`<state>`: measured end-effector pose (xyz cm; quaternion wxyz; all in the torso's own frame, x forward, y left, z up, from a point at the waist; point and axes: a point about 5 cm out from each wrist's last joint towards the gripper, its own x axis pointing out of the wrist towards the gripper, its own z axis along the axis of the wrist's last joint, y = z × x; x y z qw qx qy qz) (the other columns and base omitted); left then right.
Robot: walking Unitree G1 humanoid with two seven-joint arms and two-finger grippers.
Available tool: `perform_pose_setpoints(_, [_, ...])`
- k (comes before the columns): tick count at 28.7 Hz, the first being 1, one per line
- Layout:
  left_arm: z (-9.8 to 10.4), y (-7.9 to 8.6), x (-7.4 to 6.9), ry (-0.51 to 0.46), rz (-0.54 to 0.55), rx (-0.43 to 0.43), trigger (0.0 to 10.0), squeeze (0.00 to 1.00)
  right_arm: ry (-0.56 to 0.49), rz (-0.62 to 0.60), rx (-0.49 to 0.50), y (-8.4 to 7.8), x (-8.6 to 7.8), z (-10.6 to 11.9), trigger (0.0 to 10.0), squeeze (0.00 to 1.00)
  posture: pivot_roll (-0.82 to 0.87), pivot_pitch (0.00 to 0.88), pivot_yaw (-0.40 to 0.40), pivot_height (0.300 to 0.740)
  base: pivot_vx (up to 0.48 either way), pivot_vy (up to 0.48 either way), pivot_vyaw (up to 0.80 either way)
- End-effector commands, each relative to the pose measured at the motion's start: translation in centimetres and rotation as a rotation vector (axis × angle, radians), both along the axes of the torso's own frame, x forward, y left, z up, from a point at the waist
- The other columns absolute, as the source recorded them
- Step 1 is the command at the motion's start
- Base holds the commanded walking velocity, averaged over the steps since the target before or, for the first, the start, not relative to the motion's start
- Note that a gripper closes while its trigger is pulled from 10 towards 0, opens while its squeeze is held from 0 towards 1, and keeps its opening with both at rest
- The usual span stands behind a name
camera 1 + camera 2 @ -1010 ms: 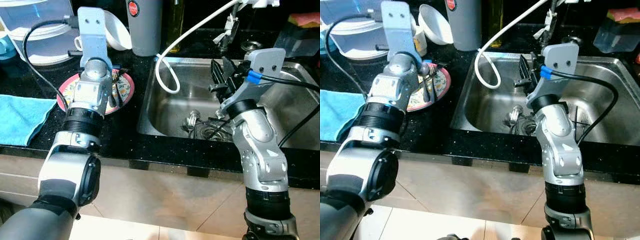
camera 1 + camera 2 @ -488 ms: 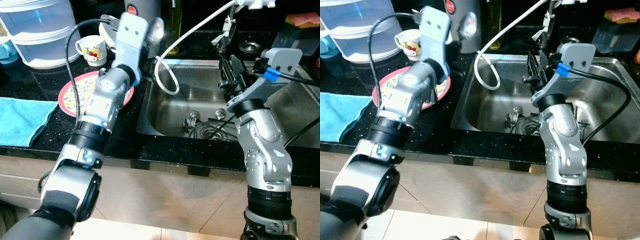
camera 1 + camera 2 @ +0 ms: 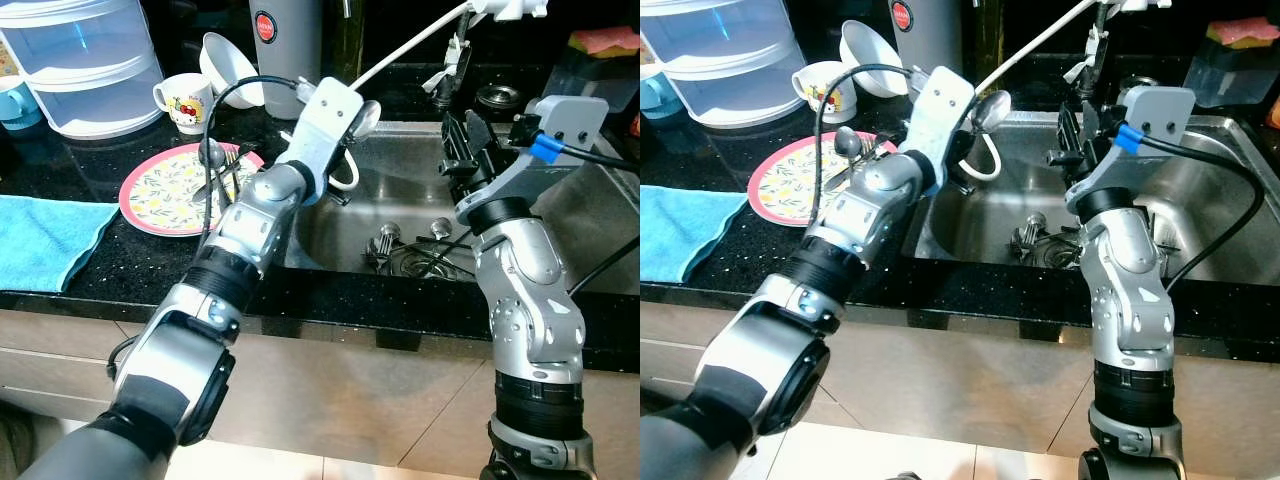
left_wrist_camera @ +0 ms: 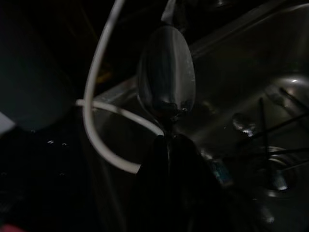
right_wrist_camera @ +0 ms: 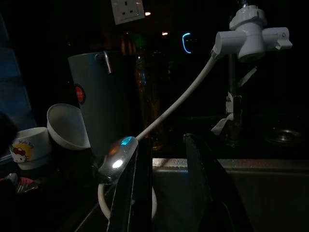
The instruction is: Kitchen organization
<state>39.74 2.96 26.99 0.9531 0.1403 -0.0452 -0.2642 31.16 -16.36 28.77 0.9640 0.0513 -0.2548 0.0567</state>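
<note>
My left gripper (image 3: pixel 968 128) is shut on the handle of a metal spoon (image 3: pixel 992 104), holding it over the left rim of the steel sink (image 3: pixel 300 235). In the left wrist view the spoon's bowl (image 4: pixel 166 92) sticks out past the black fingers (image 4: pixel 159 169), with the basin below. Several pieces of cutlery (image 3: pixel 395 243) lie around the drain. A pink flowered plate (image 3: pixel 165 195) on the black counter carries a fork and another spoon (image 3: pixel 213 158). My right gripper (image 3: pixel 466 150) hovers open over the middle of the sink with nothing between its fingers (image 5: pixel 140 193).
A white hose (image 3: pixel 400 50) runs from the faucet (image 3: pixel 505 8) and loops at the sink's left edge. A cartoon mug (image 3: pixel 180 97), white bowl (image 3: pixel 228 65), grey canister (image 3: pixel 286 50) and clear container (image 3: pixel 80 60) stand behind the plate. A blue cloth (image 3: pixel 45 235) lies at left.
My left arm has swung right from above the plate to the sink's left rim, carrying the spoon. The right gripper has shifted slightly up and right over the sink.
</note>
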Motion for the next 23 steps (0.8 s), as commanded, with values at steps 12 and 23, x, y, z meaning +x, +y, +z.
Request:
perform_pose_setpoints(12, [2.6, 1.1, -0.1, -0.134, 0.053, -0.242, 10.0, 0.00, -0.006, 0.012, 0.006, 0.2, -0.1, 0.4, 10.0, 0.00, 0.02, 0.083, 0.066, 0.740, 0.000, 0.000, 0.00])
perform_pose_setpoints(23, [-2.0, -0.3, -2.6, 0.069, -0.086, 0.046, 10.0, 0.00, 0.012, 0.031, -0.016, 0.8, 0.0, -0.1, 10.0, 0.00, 0.03, 0.087, 0.072, 0.740, 0.000, 0.000, 0.00])
